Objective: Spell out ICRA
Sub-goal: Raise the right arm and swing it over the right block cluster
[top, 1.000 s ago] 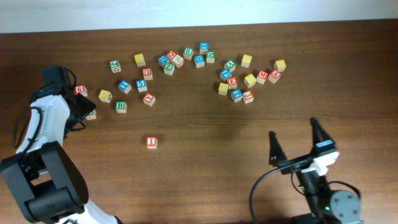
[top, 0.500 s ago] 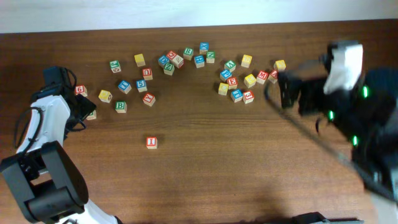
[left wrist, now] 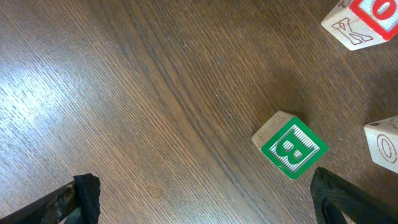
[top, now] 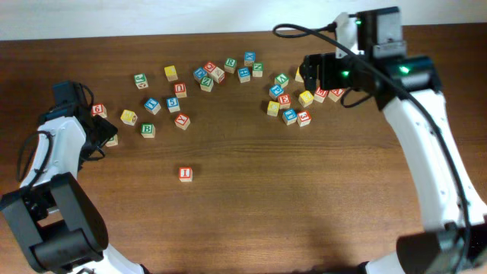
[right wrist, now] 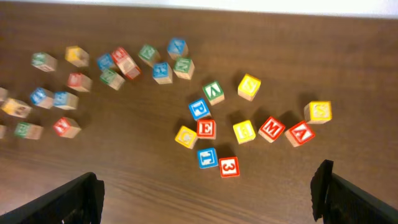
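Although both arms are in view, nothing is held by either. The left gripper (left wrist: pixel 205 208) is kept low at the left edge of the table (top: pixel 251 221). Its jaws are spread to their widest, with only bare wood between them. A green B cube (left wrist: pixel 290 146) is seen close to one of its fingers, apart from it. The right gripper (right wrist: pixel 208 202) is held above the right-hand group of cubes at the far side of the table. Its jaws are likewise spread fully wide, and nothing is gripped.

The I cube (top: pixel 185 174), lettered in red, is set alone toward the near side of the table, well apart from every other cube. The A cube (right wrist: pixel 300 133), also red-lettered, is found at the right end of the right-hand group, just beside a red M cube (right wrist: pixel 271 128) on its left. From overhead it is partly covered by the right arm. A green-lettered cube that seems to be the R cube (right wrist: pixel 148 53) is placed at the far edge of the middle group, near a blue cube (right wrist: pixel 176 47). Several yellow cubes (right wrist: pixel 244 131) are scattered through the groups, and the one bearing the C cannot be told.
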You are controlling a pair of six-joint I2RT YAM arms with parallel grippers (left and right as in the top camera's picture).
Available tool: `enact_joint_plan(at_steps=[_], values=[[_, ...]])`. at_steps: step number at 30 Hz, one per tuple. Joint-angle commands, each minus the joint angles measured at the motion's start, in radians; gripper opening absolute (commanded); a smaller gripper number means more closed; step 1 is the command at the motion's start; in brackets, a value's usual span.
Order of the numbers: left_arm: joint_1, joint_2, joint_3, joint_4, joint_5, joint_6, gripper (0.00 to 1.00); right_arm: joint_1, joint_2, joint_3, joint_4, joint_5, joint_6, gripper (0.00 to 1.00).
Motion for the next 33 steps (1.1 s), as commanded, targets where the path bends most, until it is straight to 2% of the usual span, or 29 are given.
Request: enact_joint_plan(at_steps=[1,2,3,5,16,25,33], values=[[0.002,-0.022,-0.004,-0.001,-0.003,-0.003,1.0,-0.005,0.095,0.02,0.018,-0.013,0.008,0.85],[0.002,-0.022,-0.004,-0.001,-0.003,-0.003,0.99,-0.005,0.12,0.02,0.018,-0.013,0.008,0.63],[0.002,-0.022,-0.004,-0.001,-0.003,-0.003,1.0,-0.005,0.144,0.02,0.018,-0.013,0.008,0.5],[0.002,-0.022,-0.004,-0.001,-0.003,-0.003,0.99,-0.005,0.21,0.02,0.022,-0.033,0.008,0.05],[0.002,-0.022,-0.004,-0.001,-0.003,-0.003,0.99,0.037,0.476,0.018,0.154,-0.113,0.014,0.05],[0.002,-0.022,-0.004,-0.001,-0.003,-0.003,0.99,0.136,0.541,0.018,0.291,-0.093,0.061,0.09],[0.002,-0.022,-0.004,-0.001,-0.003,-0.003,0.99,0.214,0.546,0.018,0.374,0.161,0.098,0.13]])
